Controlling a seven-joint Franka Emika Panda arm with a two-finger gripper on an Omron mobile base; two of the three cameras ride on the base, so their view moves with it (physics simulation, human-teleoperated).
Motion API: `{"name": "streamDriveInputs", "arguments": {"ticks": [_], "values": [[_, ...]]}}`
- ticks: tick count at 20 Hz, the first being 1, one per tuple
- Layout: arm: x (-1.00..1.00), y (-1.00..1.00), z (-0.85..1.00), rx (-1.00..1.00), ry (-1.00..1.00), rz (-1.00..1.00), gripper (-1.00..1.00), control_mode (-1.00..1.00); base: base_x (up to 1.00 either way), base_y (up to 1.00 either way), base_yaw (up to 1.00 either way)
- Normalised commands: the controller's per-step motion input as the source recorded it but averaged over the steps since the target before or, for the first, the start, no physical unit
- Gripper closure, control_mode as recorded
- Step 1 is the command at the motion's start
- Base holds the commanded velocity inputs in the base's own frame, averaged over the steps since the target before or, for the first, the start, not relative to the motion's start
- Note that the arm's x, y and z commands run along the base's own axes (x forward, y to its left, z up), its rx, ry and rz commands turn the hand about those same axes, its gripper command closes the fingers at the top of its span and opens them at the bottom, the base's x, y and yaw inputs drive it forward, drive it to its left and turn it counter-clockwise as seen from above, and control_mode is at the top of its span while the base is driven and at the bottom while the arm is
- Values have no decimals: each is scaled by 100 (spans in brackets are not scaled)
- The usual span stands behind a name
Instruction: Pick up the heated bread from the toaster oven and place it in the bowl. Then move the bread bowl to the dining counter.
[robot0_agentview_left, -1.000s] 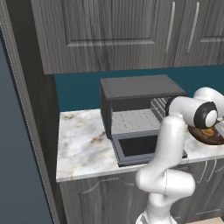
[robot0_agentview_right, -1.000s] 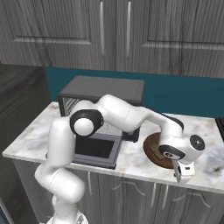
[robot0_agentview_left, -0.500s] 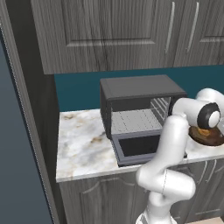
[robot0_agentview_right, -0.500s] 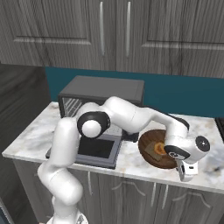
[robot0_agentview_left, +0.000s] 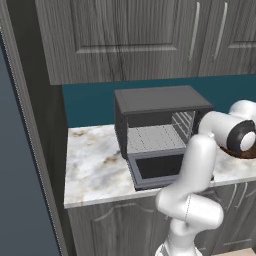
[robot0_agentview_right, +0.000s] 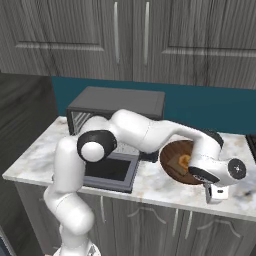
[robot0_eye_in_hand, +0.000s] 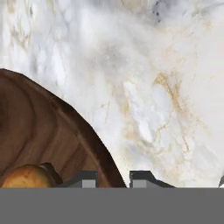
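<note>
Your gripper (robot0_eye_in_hand: 113, 178) is clamped on the wooden bowl's (robot0_agentview_right: 175, 165) rim at its 4 o'clock edge; the bun (robot0_agentview_right: 184, 161) sits inside, just above the marble desk (robot0_agentview_right: 150, 187) right of the toaster oven (robot0_agentview_right: 116, 107).

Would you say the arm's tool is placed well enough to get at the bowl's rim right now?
Probably yes. In the hand view the tool straddles the bowl rim, one finger inside and one outside, closed narrowly on it. The bread lies inside, off to the side.
</note>
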Motion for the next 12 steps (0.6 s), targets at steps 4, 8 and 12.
{"name": "streamDriveInputs", "arguments": {"ticks": [4,8,12], "values": [[-36,38,96,-2,-22,-17,100,-100,0,0,0],[-39,67,100,-3,-8,-16,100,-100,0,0,0],[-4,93,58,-3,0,-18,100,-100,0,0,0]]}}
